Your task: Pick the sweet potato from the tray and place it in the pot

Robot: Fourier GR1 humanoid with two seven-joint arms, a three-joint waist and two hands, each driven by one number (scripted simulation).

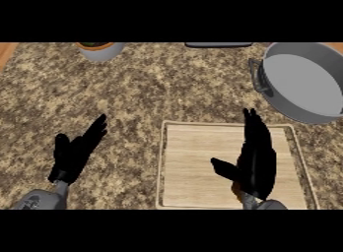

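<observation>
A wooden tray lies on the counter at the lower middle. My right hand is above the tray's right half, fingers straight and pointing away, thumb spread to the left. A small orange-brown patch, apparently the sweet potato, shows under the hand's wrist end, and the hand hides the rest of it. The grey pot stands at the upper right, beyond the tray's far right corner, with nothing visible inside. My left hand rests open over the counter at the lower left, fingers up.
A grey bowl-like planter sits at the counter's far edge, upper left. A dark flat object lies at the far edge, upper middle. Wooden floor shows past the counter's left edge.
</observation>
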